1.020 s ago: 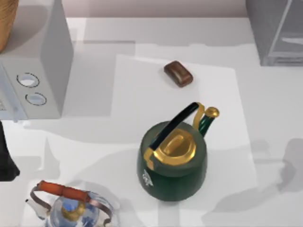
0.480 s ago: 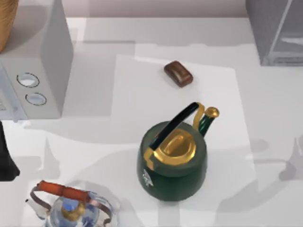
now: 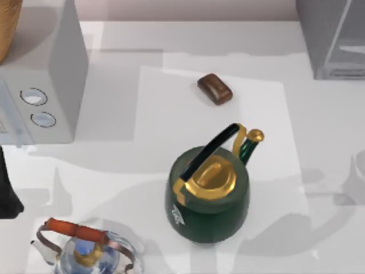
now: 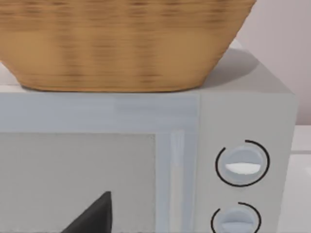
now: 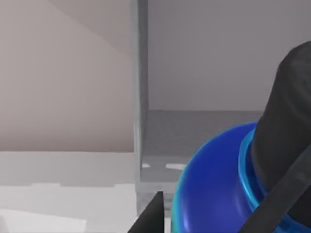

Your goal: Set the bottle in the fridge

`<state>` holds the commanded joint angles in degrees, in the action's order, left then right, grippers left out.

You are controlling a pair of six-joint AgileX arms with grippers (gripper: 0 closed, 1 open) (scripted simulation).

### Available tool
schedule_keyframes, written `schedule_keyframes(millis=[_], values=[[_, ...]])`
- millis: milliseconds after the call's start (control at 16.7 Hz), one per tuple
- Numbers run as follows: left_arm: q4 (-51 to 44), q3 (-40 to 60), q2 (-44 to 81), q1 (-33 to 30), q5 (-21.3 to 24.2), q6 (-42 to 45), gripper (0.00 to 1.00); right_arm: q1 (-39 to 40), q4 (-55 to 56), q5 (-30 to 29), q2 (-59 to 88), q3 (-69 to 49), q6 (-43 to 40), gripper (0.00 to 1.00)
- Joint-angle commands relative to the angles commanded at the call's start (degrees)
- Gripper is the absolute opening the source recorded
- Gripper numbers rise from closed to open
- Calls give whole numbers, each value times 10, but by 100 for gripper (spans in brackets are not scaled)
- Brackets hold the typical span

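Observation:
In the right wrist view a blue bottle (image 5: 214,184) with a black cap (image 5: 286,145) sits very close to the camera. My right gripper (image 5: 214,213) is shut on it, with dark fingers (image 5: 151,216) on either side. Straight ahead stands the grey fridge (image 5: 194,73), its inner floor (image 5: 194,127) visible past a vertical edge panel (image 5: 139,87). In the top view the fridge (image 3: 333,37) stands at the far right corner. My left arm (image 3: 5,191) stays at the left edge, with one dark finger (image 4: 95,217) in front of the microwave.
A green and gold kettle (image 3: 208,194) stands mid-table on a white mat (image 3: 171,114), with a small brown block (image 3: 215,89) behind it. A glass kettle (image 3: 85,251) is at the near left. The microwave (image 3: 40,91) carries a wicker basket (image 4: 121,43).
The arm shadows on the table's right side have shifted. The kettles, the brown block and the left arm have not moved.

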<state>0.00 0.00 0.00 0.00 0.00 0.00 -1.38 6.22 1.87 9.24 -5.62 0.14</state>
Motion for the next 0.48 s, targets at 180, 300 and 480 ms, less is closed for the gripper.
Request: schedule_keyframes(millis=[180, 300, 480], values=[[0, 0, 0, 0, 0, 0, 100, -17, 74, 19, 127, -64, 4, 1], [0, 0, 0, 0, 0, 0, 100, -32, 133, 33, 238, -116, 7, 1], [0, 0, 0, 0, 0, 0, 100, -58, 231, 54, 432, -201, 9, 1]])
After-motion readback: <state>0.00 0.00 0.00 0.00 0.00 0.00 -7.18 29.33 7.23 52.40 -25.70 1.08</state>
